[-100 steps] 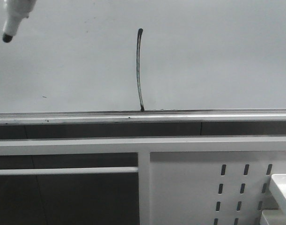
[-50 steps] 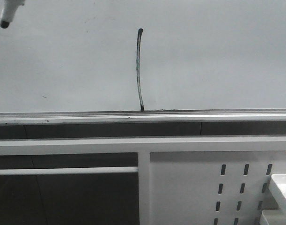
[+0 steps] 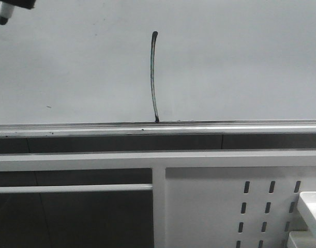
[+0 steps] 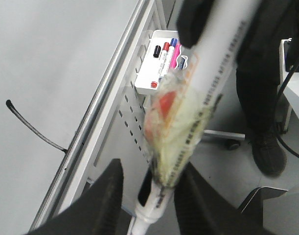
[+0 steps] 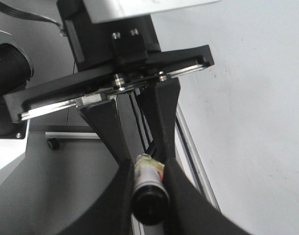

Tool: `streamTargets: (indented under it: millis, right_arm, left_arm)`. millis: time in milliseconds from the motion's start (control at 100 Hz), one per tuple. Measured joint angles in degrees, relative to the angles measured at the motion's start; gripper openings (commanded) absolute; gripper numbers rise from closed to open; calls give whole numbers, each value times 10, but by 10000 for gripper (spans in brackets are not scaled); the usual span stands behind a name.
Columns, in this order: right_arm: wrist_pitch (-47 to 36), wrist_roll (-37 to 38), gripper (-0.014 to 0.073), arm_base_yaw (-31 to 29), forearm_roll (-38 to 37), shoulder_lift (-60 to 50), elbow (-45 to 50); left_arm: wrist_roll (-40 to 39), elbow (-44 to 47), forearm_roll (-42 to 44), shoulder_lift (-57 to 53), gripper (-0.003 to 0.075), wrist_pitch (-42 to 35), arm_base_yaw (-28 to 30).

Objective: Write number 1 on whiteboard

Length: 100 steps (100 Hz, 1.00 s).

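Dark number 1 [image 3: 153, 77] on pale grey-white whiteboard [image 3: 240, 62], silver-railed.

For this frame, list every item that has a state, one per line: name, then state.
number 1: drawn, reaching the lower rail.
whiteboard: marked with one stroke.
marker pen: uncapped, off the board.
left gripper: shut on the marker pen.
right gripper: shut on a dark cap.
tray markers: capped, in tray.

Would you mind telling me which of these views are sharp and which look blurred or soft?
Front view: evenly lit and sharp, the number 1 crisp on the whiteboard. Left wrist view: the marker in the left gripper is close and blurred. Right wrist view: the right gripper and its dark cap look soft.
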Motion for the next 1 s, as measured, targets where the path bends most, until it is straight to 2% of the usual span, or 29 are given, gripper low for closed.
streamTargets:
  millis: [480,740,1000]
  right_arm:
    - [0,0,-77,0,-11,15,-2]
    - [1,0,-77,0,-17,15,-2]
    - [5,2,-77,0,-14,16,-2]
  left_arm:
    - [0,0,-25,0,236,-3,0]
    - [6,0,-27,0,52,2,-1]
    - [24,0,-21,0,-20,10,-3]
